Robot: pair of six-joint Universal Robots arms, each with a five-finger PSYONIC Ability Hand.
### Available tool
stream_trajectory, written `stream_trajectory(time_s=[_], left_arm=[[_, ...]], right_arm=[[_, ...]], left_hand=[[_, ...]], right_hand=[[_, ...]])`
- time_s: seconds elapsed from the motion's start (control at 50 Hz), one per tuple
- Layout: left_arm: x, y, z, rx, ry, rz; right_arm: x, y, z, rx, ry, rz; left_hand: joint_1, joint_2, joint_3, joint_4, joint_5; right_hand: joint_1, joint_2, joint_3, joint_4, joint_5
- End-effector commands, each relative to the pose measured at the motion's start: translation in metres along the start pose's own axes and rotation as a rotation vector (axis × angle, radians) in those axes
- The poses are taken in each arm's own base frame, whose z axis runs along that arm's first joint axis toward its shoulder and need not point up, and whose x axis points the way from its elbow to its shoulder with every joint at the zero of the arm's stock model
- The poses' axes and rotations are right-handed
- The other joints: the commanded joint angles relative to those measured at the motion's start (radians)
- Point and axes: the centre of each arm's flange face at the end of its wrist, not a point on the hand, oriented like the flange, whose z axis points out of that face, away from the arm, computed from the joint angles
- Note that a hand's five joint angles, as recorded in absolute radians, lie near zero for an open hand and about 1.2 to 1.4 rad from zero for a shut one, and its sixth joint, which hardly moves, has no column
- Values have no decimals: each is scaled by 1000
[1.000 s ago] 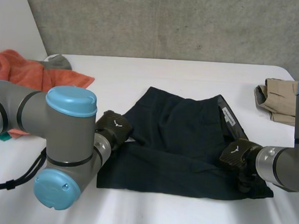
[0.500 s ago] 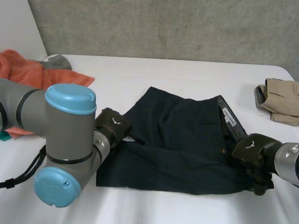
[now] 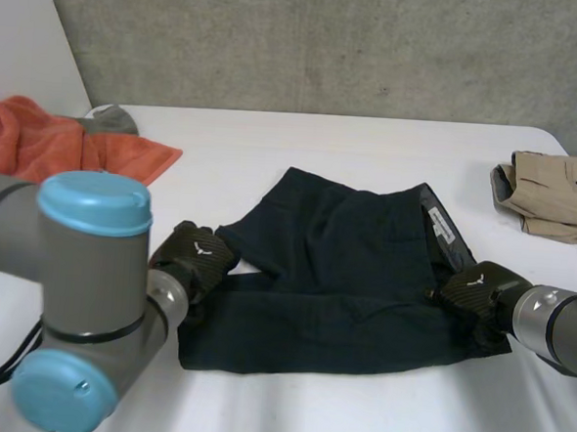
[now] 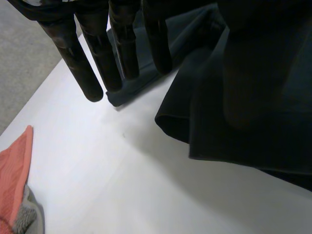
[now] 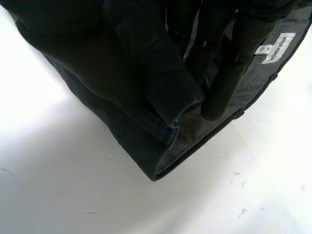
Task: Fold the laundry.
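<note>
A dark navy garment (image 3: 349, 269) lies folded in the middle of the white table (image 3: 303, 139), its waistband with a white label (image 5: 274, 48) at the right. My left hand (image 3: 193, 254) rests at the garment's left edge; its fingers (image 4: 73, 53) are straight and open above the table beside a loose fold of the garment (image 4: 243, 122). My right hand (image 3: 475, 286) is at the near right corner. There its thumb (image 5: 146, 63) and fingers pinch the doubled waistband corner of the garment (image 5: 161, 156).
An orange towel (image 3: 68, 144) and a grey cloth (image 3: 108, 119) lie at the far left; the orange towel (image 4: 12, 170) also lies beyond my left fingertips. A folded beige garment (image 3: 549, 198) sits at the right edge. My left arm's elbow fills the near left.
My left hand's fingers have straightened and let go of the left edge as the arm drew left. My right hand shifted right and closed on the waistband corner.
</note>
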Motion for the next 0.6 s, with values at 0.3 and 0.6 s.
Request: stream_trajectory(time_s=[0.3, 0.6], left_arm=[[15, 14, -32, -24, 92, -146], [24, 20, -14, -44, 98, -136]], right_arm=[[3, 0, 4, 25, 20, 69], [5, -4, 1, 42, 41, 75]], left_hand=[[30, 15, 12, 18, 17], [890, 875, 872, 878, 877]], right_hand=[[335, 221, 210, 200, 230], [335, 221, 210, 200, 230]])
